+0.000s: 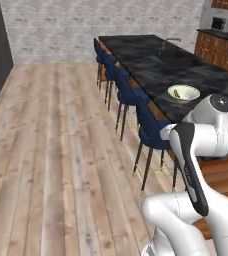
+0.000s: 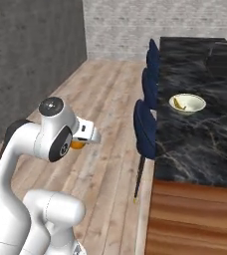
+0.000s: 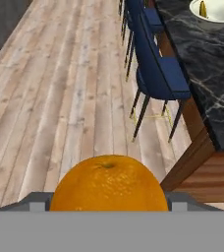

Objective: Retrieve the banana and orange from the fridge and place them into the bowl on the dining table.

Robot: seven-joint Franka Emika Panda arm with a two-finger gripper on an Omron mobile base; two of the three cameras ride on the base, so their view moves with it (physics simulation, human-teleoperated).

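Dimpled round orange clamped in end effector; banana in smooth cream bowl.

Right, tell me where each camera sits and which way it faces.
Left base view: behind the arm's left, facing stools, table and bowl; white arm lower right.
Right base view: behind its right, same table and bowl; arm lower left, orange under the hand.
Hand view: looks along the gripper, orange close up.
All three share the bowl with the banana.
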